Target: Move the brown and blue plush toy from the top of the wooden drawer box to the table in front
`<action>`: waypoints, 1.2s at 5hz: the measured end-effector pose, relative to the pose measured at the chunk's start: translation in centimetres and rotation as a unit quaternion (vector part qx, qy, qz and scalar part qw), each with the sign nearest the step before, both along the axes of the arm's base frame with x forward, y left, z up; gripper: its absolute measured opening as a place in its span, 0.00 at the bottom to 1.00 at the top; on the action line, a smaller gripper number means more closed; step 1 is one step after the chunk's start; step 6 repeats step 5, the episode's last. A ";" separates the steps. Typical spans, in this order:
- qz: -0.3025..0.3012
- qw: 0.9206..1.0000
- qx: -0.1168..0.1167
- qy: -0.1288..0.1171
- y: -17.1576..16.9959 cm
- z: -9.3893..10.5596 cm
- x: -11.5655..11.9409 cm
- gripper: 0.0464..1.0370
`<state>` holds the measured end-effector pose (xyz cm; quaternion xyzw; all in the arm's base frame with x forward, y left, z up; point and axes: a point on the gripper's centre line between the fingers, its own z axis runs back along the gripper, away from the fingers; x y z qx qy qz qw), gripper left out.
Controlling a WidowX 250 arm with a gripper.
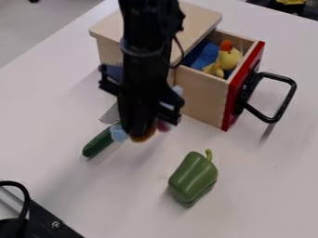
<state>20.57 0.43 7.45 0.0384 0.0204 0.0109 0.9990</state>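
The black gripper (146, 123) hangs from the top edge over the table, left of the drawer's front and beside the wooden box. Around its lower end show a light blue piece (119, 133), an orange-brown piece (144, 135) and a reddish piece (163, 125); whether it holds them I cannot tell. A dark green cucumber-like object (97, 142) lies just left of the gripper's tip, near a grey mesh piece (110, 115). The green toy pepper (194, 178) lies on the table to the lower right. Inside the pulled-out drawer (205, 95) are a yellow duck-like toy (227, 59) and blue cloth (205, 56).
The box's wooden lid (199, 14) is partly behind the arm. A black handle (286, 100) juts right from the drawer's red front (234, 97). A black metal part with a cable (46, 221) occupies the lower left corner of the white table (273, 162).
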 end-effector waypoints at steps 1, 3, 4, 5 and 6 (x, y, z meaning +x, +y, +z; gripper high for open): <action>0.005 0.999 -0.008 0.030 -0.3 -2.3 -1.2 0.08; 0.019 0.998 -0.011 0.058 -0.2 -3.2 -3.0 0.59; 0.026 0.999 -0.004 0.035 0.0 -1.2 -4.0 0.89; 0.030 1.000 -0.004 0.007 0.1 0.5 -5.4 0.97; 0.030 1.000 -0.004 0.007 0.1 0.5 -5.4 0.97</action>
